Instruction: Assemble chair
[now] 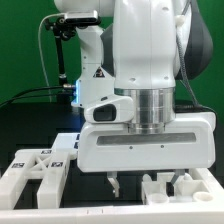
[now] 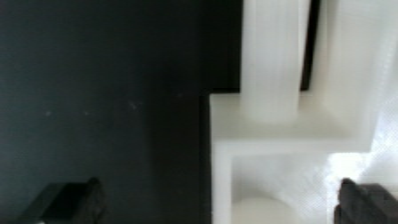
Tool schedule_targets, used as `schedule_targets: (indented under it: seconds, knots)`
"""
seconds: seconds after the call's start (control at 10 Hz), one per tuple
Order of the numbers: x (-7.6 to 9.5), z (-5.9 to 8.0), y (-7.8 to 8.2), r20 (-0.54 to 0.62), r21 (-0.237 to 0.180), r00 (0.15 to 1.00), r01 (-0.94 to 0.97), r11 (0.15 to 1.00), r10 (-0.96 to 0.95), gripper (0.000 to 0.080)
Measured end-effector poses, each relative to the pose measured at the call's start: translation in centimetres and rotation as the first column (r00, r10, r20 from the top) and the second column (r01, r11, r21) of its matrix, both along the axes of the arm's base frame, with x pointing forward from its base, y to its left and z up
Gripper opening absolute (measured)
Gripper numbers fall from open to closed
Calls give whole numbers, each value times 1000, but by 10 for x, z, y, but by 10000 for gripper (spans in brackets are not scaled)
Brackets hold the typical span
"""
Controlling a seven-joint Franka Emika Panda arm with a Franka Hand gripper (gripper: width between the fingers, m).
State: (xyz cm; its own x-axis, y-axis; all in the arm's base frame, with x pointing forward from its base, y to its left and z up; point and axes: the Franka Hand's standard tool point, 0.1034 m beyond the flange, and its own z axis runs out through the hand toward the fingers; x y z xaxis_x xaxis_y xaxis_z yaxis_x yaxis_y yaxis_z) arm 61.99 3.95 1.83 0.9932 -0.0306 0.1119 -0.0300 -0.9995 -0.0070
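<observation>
White plastic chair piece (image 1: 168, 188) at five o'clock in exterior view, under wide-open empty gripper (image 1: 148, 182); centre over it, lower squarely, then close

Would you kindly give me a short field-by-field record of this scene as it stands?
gripper: open, fingers wide apart, nothing clamped
under gripper: white chair part lying on the black table, off to one finger's side
exterior view's left: tagged white chair pieces
exterior view's right: more white pieces, low in the picture
joined or loose: cannot tell
</observation>
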Motion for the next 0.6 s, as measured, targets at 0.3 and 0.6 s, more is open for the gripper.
schedule_targets:
  seconds: [0.3,0.6]
  knots:
    - [-10,27,1,-9,5,1000,-3,1000,3,648]
    - [-32,59,23,-70,17,997,-30,999,31,648]
